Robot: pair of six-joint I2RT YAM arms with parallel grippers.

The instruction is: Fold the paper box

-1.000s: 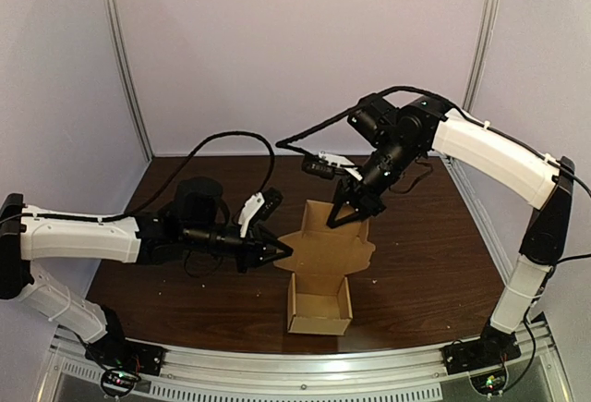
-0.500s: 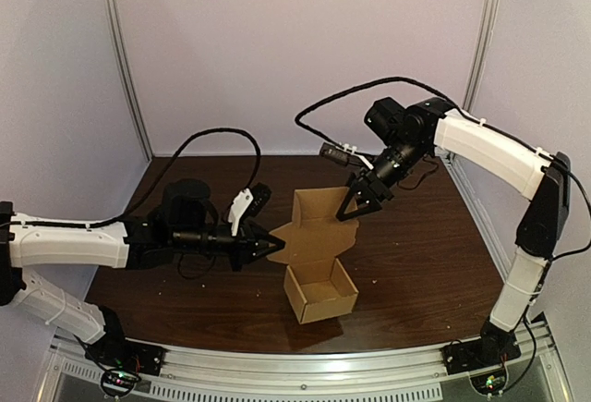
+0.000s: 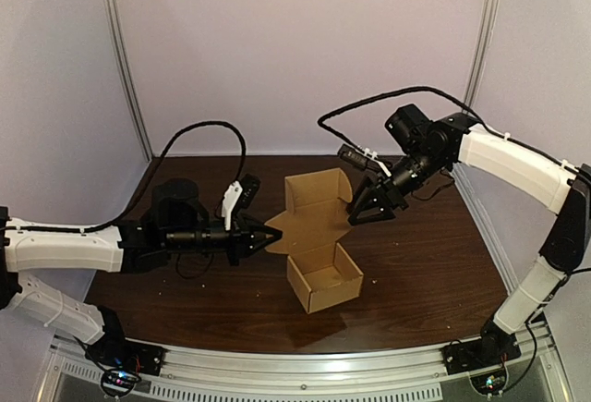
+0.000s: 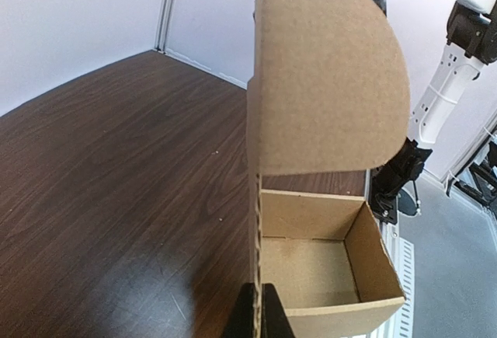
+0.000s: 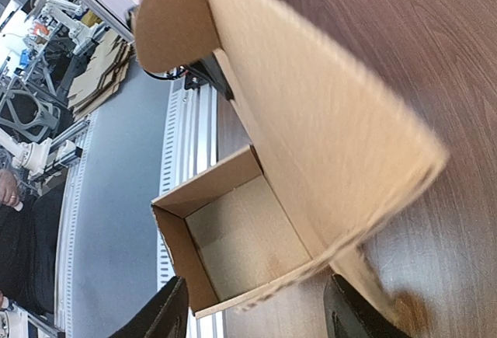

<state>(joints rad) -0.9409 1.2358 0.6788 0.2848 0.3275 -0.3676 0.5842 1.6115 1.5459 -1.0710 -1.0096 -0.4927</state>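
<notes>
Left wrist shows paper box tray open, lid raised.

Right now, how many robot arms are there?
2. The left arm reaches from the left side, the right arm from the right side, both toward the paper box.

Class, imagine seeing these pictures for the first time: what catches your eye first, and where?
The half-folded cardboard box in the middle of the dark table stands out first, its lid raised at the back. The left gripper pinches the box's left side, and the right gripper gapes open at the lid's right edge.
</notes>
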